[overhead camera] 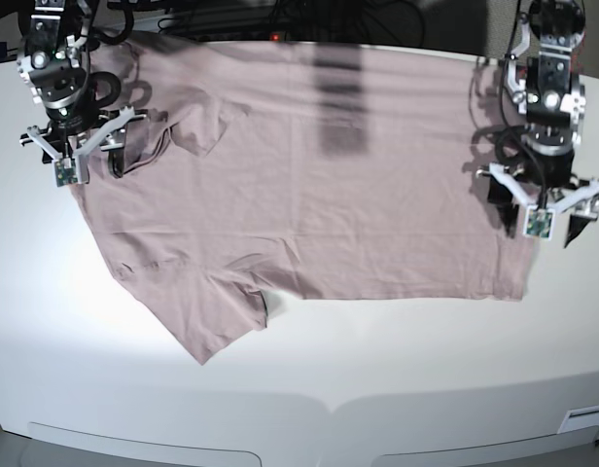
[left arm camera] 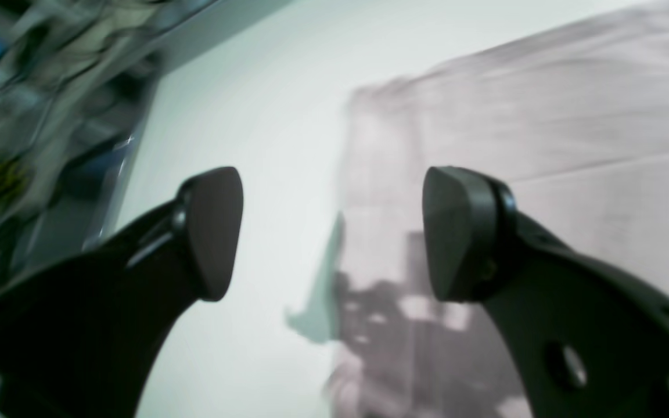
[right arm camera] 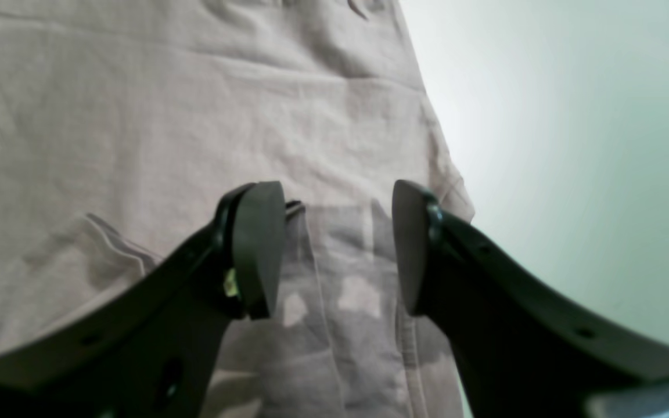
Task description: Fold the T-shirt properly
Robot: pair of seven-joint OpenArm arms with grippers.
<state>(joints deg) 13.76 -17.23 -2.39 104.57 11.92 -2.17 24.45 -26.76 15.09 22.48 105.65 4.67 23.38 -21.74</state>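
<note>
- Step in hand looks like the approach: the T-shirt (overhead camera: 309,185) lies spread flat on the white table (overhead camera: 377,379), one sleeve side already folded in
- Left gripper (left arm camera: 333,235) jaws wide apart over the hem edge; right gripper (right arm camera: 338,247) jaws apart, empty, over the shoulder end
- Next, each must pinch an edge
- Cluttered room beyond, blurred

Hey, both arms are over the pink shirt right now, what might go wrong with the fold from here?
1. The left pincer is open right at the T-shirt's edge, half over bare table; closing there might miss the cloth.
2. The right pincer hangs open above creased, overlapping fabric, so it might pinch several layers.
3. One sleeve lies spread out; folding now may bunch it.
</note>
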